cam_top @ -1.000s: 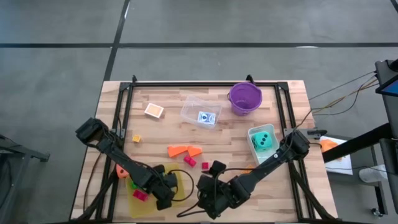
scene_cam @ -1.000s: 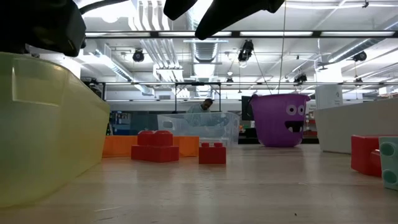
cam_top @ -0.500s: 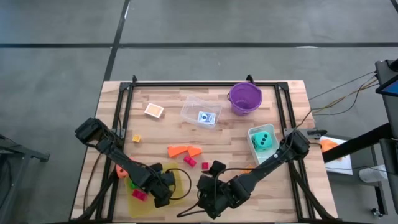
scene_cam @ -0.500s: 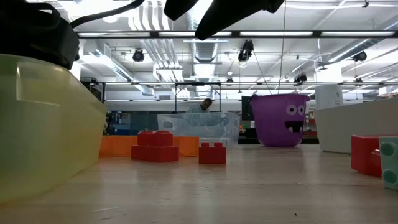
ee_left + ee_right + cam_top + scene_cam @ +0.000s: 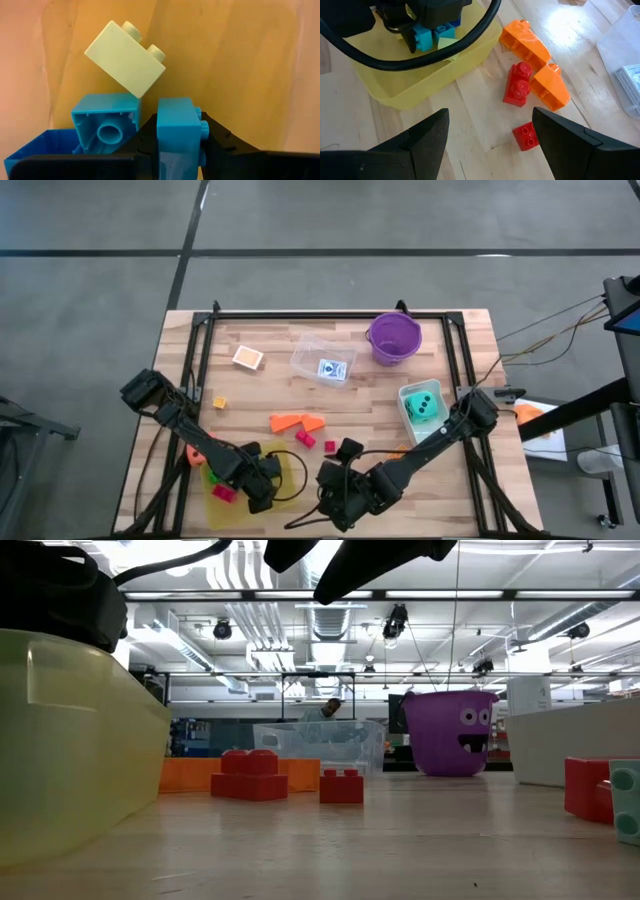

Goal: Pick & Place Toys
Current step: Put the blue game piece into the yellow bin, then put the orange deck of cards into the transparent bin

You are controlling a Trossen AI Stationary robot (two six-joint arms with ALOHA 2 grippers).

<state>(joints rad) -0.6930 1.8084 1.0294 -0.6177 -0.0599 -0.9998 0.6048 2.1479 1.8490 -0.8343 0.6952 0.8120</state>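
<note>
The left gripper [image 5: 177,150] sits low inside the yellow tray [image 5: 296,470] at the near left of the table [image 5: 270,340], its two fingers closed on a light blue brick [image 5: 176,132] held upright between them. Just beside that brick, touching one finger, lies a second light blue brick [image 5: 106,125] turned hollow side up, and a pale yellow brick [image 5: 126,57] leans tilted against its top edge; a darker blue piece [image 5: 35,145] shows at the corner.

The right gripper [image 5: 490,135] hovers near the table's front edge, just beside the tray, its jaws spread wide with nothing between them. Beyond its fingertips lie a small red brick [image 5: 526,136] and a longer red brick [image 5: 518,85], the latter touching two orange wedge pieces [image 5: 537,62].

Farther back stand a small yellow brick [image 5: 219,402], a teal die [image 5: 425,408] in a pale tub, a clear tub [image 5: 325,358] holding a card pack [image 5: 333,369] and the purple bucket [image 5: 393,337]
</note>
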